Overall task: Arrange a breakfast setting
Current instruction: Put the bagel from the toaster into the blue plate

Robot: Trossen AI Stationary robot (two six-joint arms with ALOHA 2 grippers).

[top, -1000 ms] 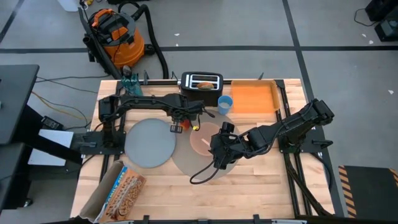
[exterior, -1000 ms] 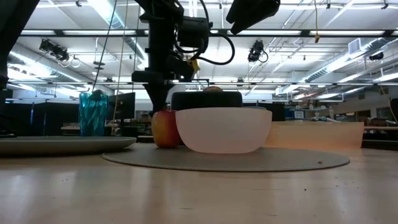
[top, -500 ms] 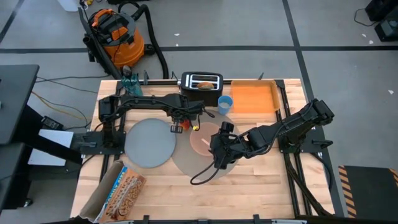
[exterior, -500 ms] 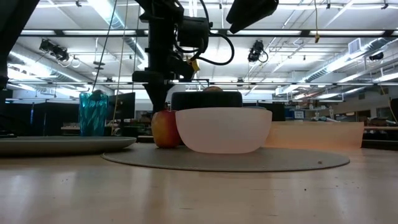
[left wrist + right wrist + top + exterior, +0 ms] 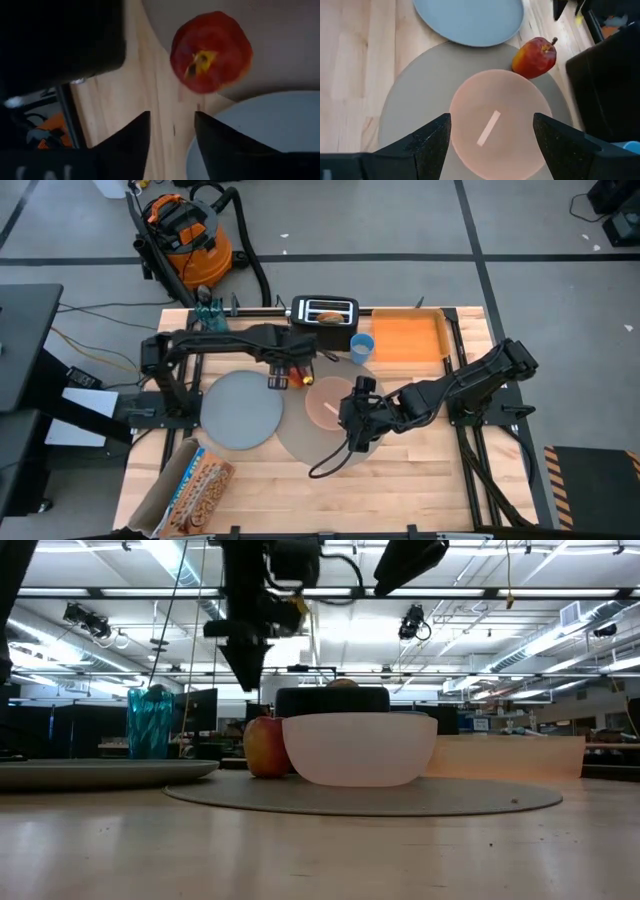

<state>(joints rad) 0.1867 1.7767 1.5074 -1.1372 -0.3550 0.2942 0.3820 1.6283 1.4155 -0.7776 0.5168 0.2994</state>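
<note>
Beside the pink bowl (image 5: 496, 122), on the edge of the grey mat (image 5: 415, 100), sits the red apple (image 5: 534, 57), free of any grip. Above the apple hangs the left gripper (image 5: 172, 131), fingers parted and empty, seemingly just done setting it down. Over the bowl waits the right gripper (image 5: 492, 131), spread wide and holding nothing. Beyond the apple lies the blue plate (image 5: 468, 20), off the mat, probably yet to be placed.

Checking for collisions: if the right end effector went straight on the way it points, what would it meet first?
Probably the pink bowl, centred ahead of the open right end effector; how far off is unclear.
</note>
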